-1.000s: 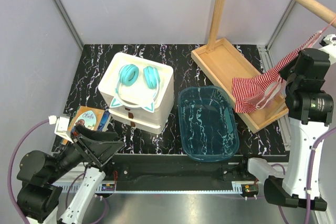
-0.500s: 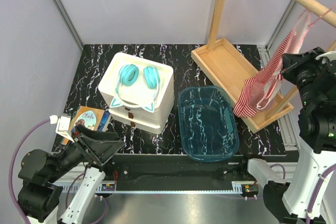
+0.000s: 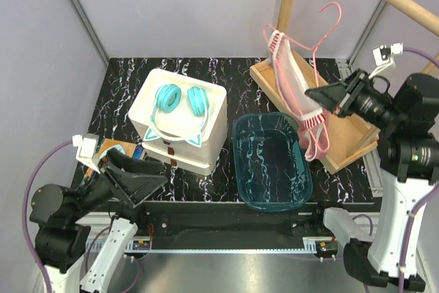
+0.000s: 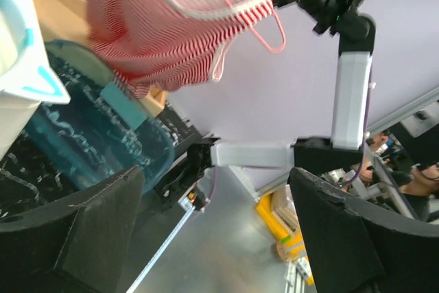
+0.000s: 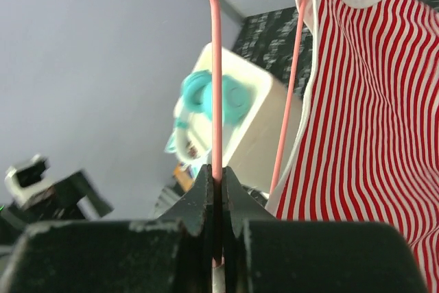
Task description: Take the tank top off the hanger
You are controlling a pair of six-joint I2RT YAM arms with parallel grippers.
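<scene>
Two fingers of the right hand (image 5: 217, 175) are pinching tight on the thin pink wire of the hanger (image 5: 217, 94), holding it in the air above the desk (image 3: 123, 77). In the top view the hanger's hook is pointing toward 12 o'clock. The tank top (image 3: 296, 87) is hanging on the hanger, its pale inside facing the overhead camera and its red-and-white stripes showing to both wrist cameras. The garment's lower edge is dangling between the wooden tray (image 3: 346, 145) at 3 o'clock and the blue tub (image 3: 271, 162) at 6 o'clock; whether it is touching either, I cannot tell. Toward 9 o'clock a white box (image 3: 206, 142) is carrying teal headphones (image 3: 182, 99) on its top. Down at 7 o'clock the left hand (image 3: 147, 182) is hovering with its fingers spread wide, gripping nothing, well apart from the garment.
</scene>
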